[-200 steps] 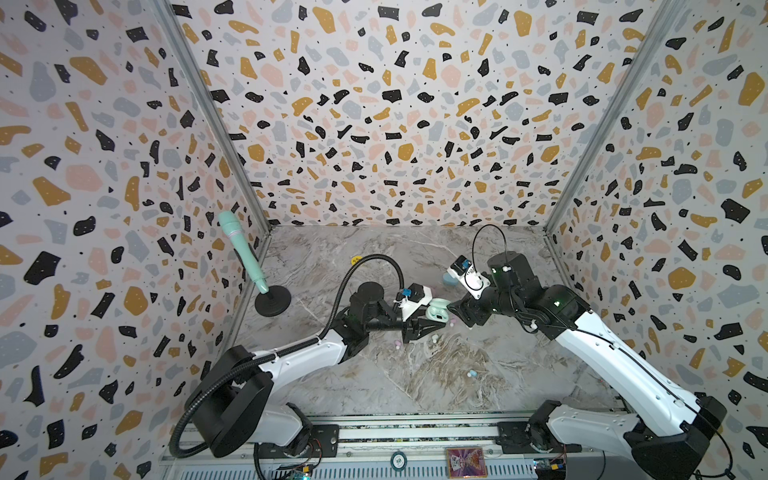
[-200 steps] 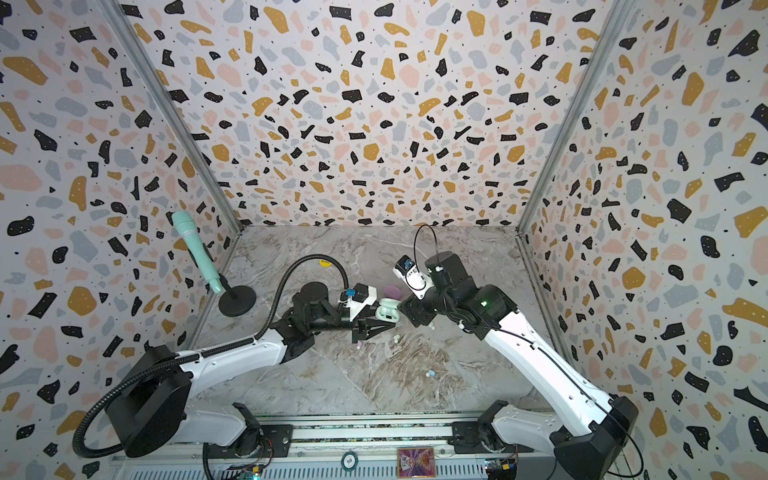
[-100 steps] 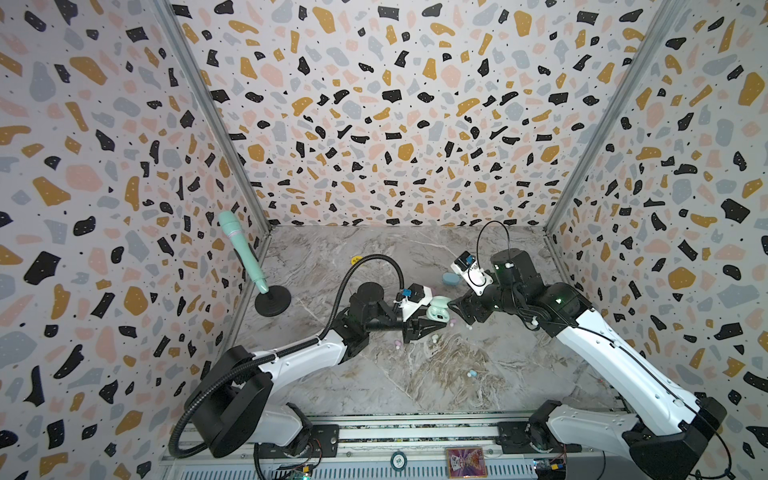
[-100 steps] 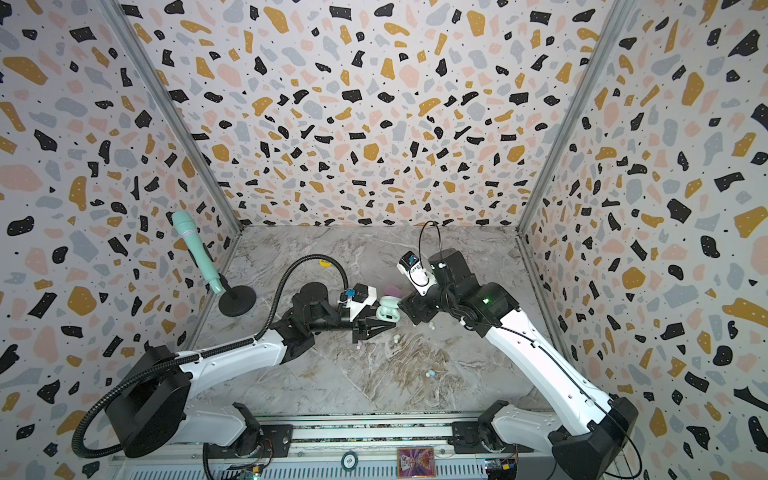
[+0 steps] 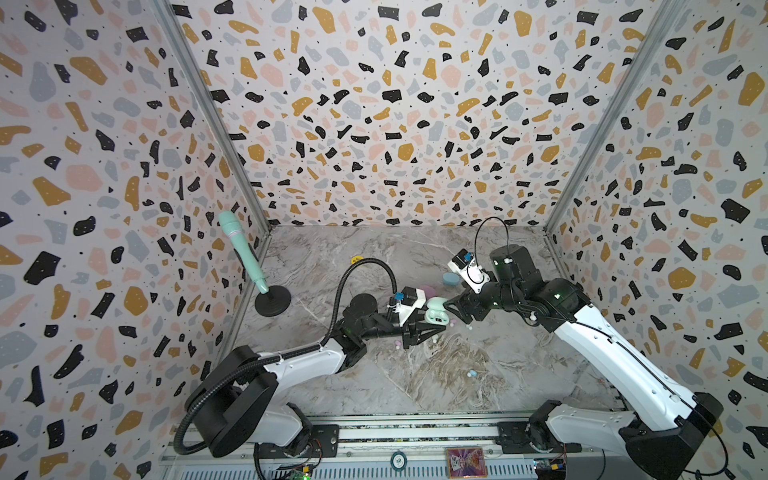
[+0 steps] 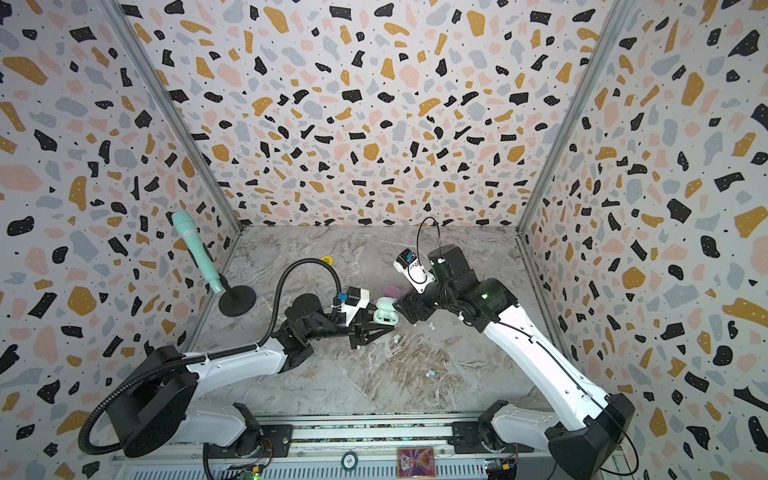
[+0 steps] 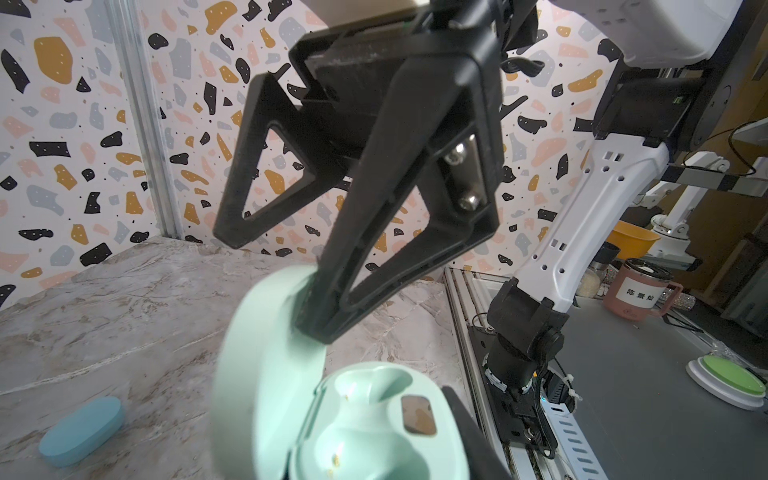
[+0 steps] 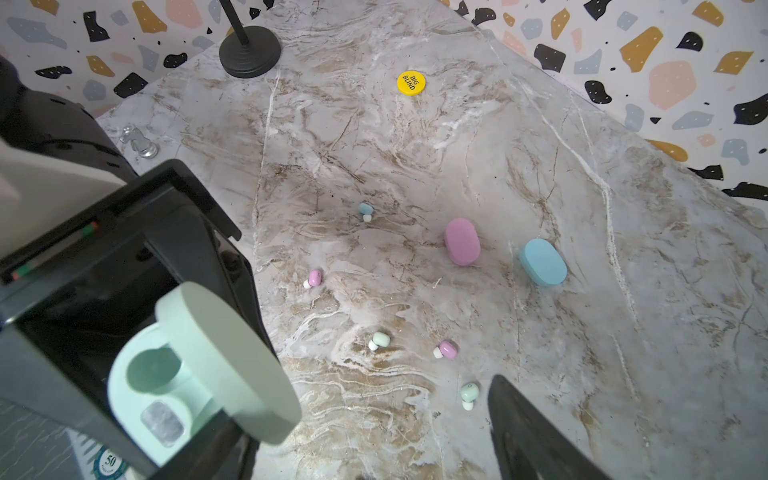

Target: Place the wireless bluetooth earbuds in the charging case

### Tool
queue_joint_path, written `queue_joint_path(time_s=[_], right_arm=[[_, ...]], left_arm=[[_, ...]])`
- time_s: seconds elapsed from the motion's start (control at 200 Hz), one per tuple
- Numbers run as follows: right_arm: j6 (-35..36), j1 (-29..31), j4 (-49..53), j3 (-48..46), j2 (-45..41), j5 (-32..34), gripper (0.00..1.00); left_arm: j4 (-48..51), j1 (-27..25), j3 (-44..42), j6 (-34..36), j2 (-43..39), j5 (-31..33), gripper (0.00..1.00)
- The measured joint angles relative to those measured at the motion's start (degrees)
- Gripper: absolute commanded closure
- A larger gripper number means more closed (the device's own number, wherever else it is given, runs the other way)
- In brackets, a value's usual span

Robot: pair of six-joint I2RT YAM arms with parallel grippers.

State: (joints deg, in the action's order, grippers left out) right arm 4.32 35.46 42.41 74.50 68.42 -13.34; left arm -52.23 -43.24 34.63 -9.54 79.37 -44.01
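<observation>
My left gripper [image 5: 432, 326] is shut on the mint green charging case [image 5: 436, 312], held above the table with its lid [image 7: 257, 361] swung up. Both of its sockets [image 7: 365, 415] are bare. My right gripper [image 5: 455, 309] is open right beside the case. One of its fingers [image 7: 374, 216] has its tip against the lid's edge in the left wrist view. Several earbuds lie loose on the marble: a blue one [image 8: 365, 210], two pink ones [image 8: 313, 278] [image 8: 446, 350] and two pale green ones [image 8: 380, 340] [image 8: 468, 392]. The nearest green one lies beside my right finger [image 8: 523, 432].
A shut pink case [image 8: 462, 241] and a shut blue case [image 8: 542, 262] lie behind the held case. A yellow disc [image 8: 411, 83] sits further back. A mint microphone [image 5: 241, 249] on a black stand is at the left wall, with a small metal piece [image 8: 139, 141] nearby.
My right gripper has opened a little wider, and its wrist has shifted slightly to the right. The left arm has shifted slightly left and toward the front, and the case has barely moved.
</observation>
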Motion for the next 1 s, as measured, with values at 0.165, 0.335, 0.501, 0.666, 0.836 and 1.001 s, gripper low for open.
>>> queue_joint_path(time_s=[0.165, 0.335, 0.501, 0.666, 0.836, 1.001], right_arm=[[-0.39, -0.22, 0.11, 0.92, 0.55, -1.09, 0.16], [-0.63, -0.39, 0.39, 1.75, 1.46, -1.77, 0.16], [-0.85, -0.76, 0.79, 2.51, 2.51, -2.6, 0.14], [-0.85, -0.94, 1.73, 3.3, 3.26, -4.55, 0.06], [-1.95, -1.53, 2.16, 3.74, 2.54, -8.35, 0.01], [-4.55, -2.45, 2.95, 3.74, 0.11, -10.95, 0.01]], left_arm=[[-1.33, 0.0, -0.22, -0.46, 0.0, 0.28, 0.88], [-2.08, 0.0, -0.55, -0.79, 0.0, 0.79, 0.89], [-3.06, 0.0, -1.11, -1.44, 0.0, 1.64, 0.9], [-5.92, 0.0, -2.91, -1.92, -0.02, 3.06, 0.9], [-8.7, 0.26, -5.18, -3.48, 0.0, 4.13, 0.9], [-12.39, 1.44, -6.27, -6.23, 0.55, 4.37, 0.9]])
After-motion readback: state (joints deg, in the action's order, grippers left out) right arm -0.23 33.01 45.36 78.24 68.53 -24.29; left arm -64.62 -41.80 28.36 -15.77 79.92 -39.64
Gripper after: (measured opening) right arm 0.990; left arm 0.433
